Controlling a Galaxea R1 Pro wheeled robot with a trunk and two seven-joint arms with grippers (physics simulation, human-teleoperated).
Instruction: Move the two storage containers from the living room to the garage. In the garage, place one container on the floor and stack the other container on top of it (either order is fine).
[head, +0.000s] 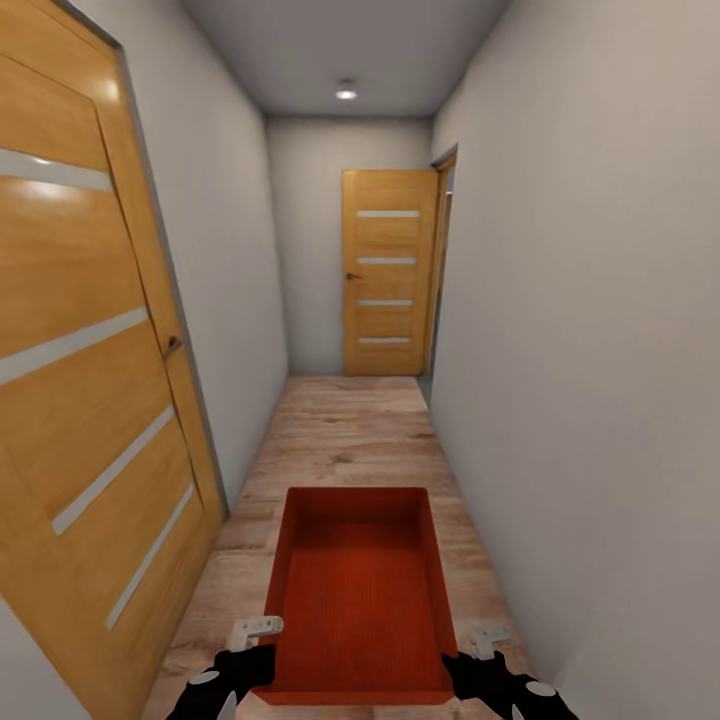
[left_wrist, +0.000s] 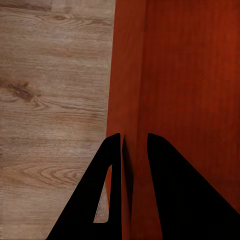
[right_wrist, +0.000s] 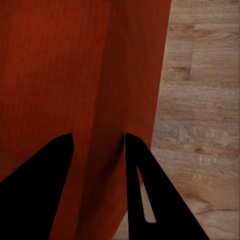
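Head view: container (head: 360, 590), flanking doors (head: 90, 380).

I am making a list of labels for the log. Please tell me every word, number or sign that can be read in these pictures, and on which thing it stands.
None: no readable text stands on the storage container, on the near door, on the far door or on the walls.

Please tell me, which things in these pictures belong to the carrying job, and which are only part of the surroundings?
Belonging to the job:
- orange-red rectangular storage container
- left gripper, clamped on one side wall
- right gripper, clamped on the other wall

Only surroundings:
- near orange-brown wooden door
- far wooden door
- light wood plank flooring
- round ceiling lamp
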